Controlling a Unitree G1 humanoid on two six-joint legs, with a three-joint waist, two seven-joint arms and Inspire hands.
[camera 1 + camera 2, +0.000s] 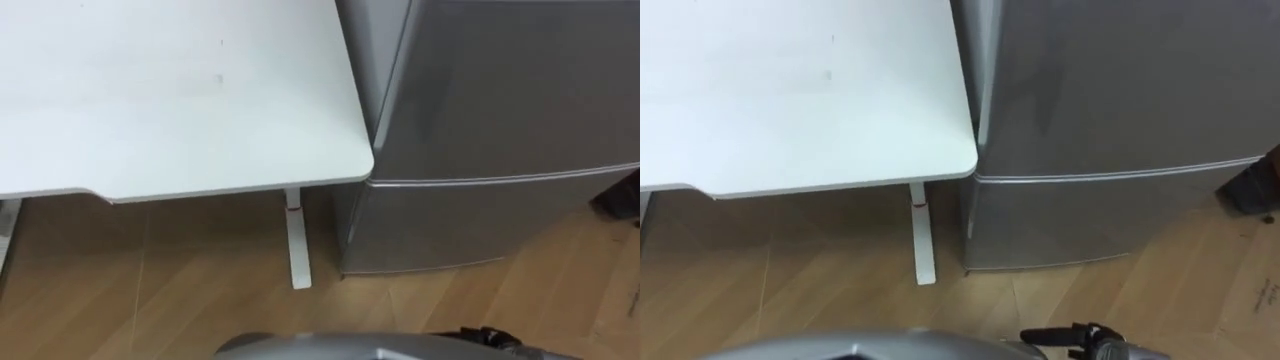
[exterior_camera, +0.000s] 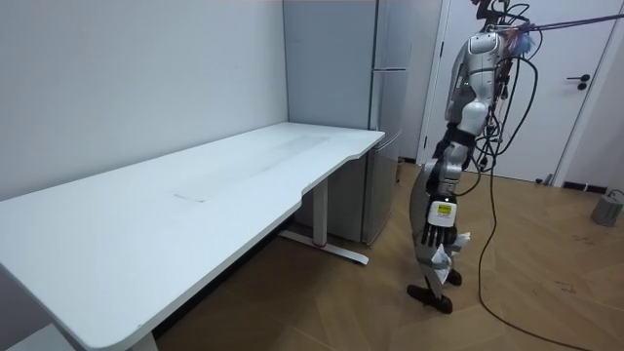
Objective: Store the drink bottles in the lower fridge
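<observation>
The silver fridge (image 1: 500,90) stands to my front right, and both its doors are closed. A seam runs across it above the lower door (image 1: 460,225). In the room view the fridge (image 2: 390,117) stands against the wall and I stand upright just in front of it. My left hand (image 2: 439,222) hangs at my side with relaxed fingers, holding nothing. I see no drinks on the table or on the floor.
A white desk (image 1: 180,90) fills my front left, its rounded corner close to the fridge's side, with a white leg (image 1: 296,240) below it. A wooden floor (image 1: 180,290) lies underneath. A white door (image 2: 575,97) and a small grey bin (image 2: 609,208) are behind me.
</observation>
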